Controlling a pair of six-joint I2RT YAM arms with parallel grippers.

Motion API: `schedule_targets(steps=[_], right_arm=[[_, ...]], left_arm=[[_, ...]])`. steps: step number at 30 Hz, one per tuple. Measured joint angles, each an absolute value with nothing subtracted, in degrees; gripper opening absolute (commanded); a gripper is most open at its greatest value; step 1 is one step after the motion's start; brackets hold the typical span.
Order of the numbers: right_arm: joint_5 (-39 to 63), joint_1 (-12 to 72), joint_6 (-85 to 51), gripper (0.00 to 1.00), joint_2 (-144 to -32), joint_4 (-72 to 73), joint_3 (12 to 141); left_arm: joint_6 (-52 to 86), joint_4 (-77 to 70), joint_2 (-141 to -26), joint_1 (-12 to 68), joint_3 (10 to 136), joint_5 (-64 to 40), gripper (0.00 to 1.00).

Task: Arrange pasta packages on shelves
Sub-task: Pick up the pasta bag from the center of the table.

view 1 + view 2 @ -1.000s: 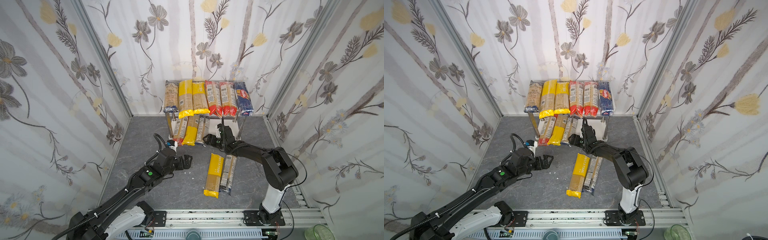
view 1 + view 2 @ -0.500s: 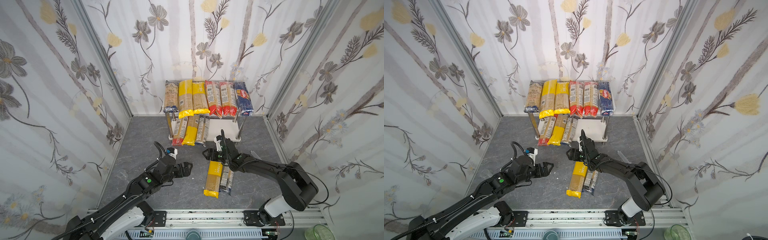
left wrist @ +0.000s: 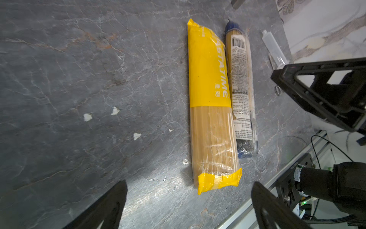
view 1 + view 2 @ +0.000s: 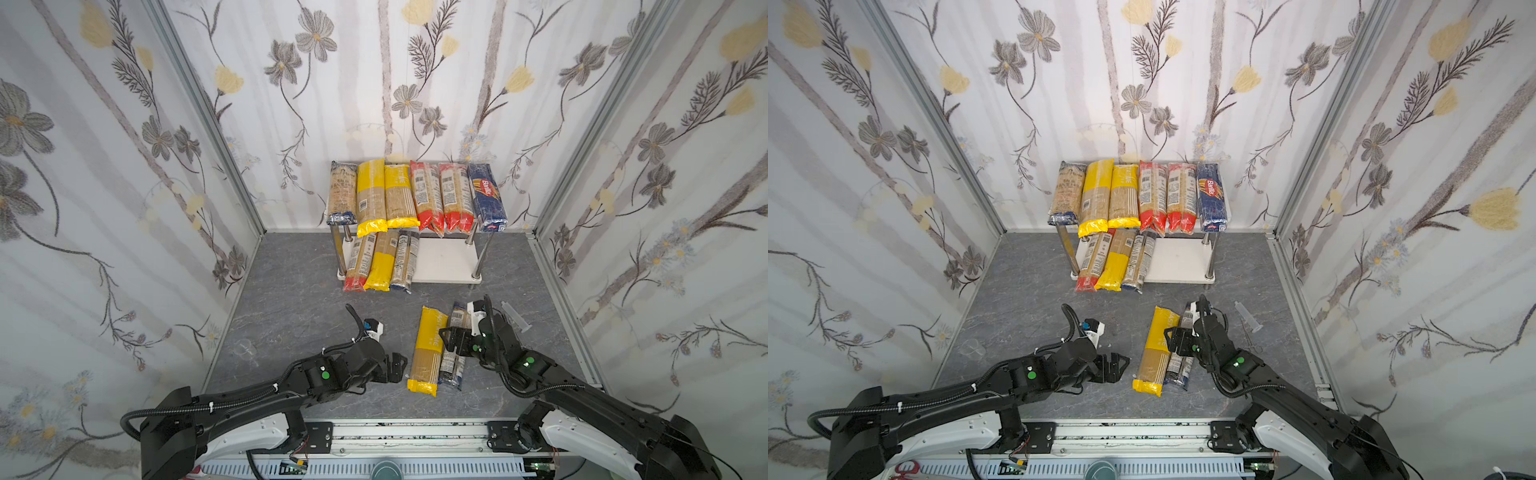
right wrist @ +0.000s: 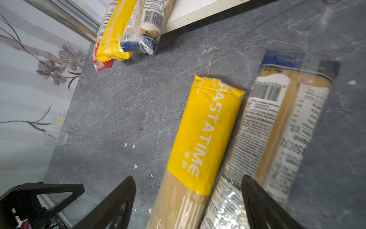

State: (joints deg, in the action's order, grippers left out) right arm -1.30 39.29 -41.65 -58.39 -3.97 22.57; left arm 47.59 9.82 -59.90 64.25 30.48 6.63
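In both top views the yellow Pastatime pack (image 4: 428, 349) and a blue-ended spaghetti pack (image 4: 451, 370) lie touching on the floor (image 4: 299, 307), nearer than the shelves (image 4: 446, 262); the right gripper (image 4: 455, 341) hangs over them, a syringe (image 4: 515, 318) just right; left wrist view: the left gripper (image 3: 189, 186) gapes wide, empty; right wrist view: wide jaws straddle the yellow Pastatime pack, so closing may pinch its neighbour too.

Lower board (image 4: 446, 259) is bare on its right; three packs (image 4: 380, 266) fill its left, six packs (image 4: 419, 195) cover the top. A syringe (image 4: 515, 318) lies beside the loose packs (image 4: 430, 353).
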Motion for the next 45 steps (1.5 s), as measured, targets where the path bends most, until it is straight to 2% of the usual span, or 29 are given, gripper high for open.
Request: schedule_targets(steps=[6,9,17,27,40,45], right_arm=[[-4.1,39.0,-43.1,0.91,-48.3,-9.1,17.0],[-4.9,38.7,-43.6,0.99,-45.2,-10.7,15.6],[-5.3,36.3,-43.8,1.00,-42.9,-13.0,15.2],[-5.3,32.5,-41.9,1.00,-45.6,-13.1,16.5],[-5.9,31.2,-40.9,1.00,-46.3,-14.7,17.2],[-6.4,31.0,-40.9,1.00,-45.8,-15.7,17.5]], left_arm=[[48.4,6.3,-68.7,68.0,33.2,7.9,1.00],[48.3,4.6,-73.8,68.8,35.5,7.9,1.00],[47.9,3.6,-84.8,69.4,41.3,7.4,1.00],[46.5,3.7,-92.9,69.5,45.1,7.5,1.00],[43.5,-2.7,-99.5,69.6,47.9,12.9,1.00],[42.7,-3.8,-102.1,69.6,49.1,14.9,0.92]])
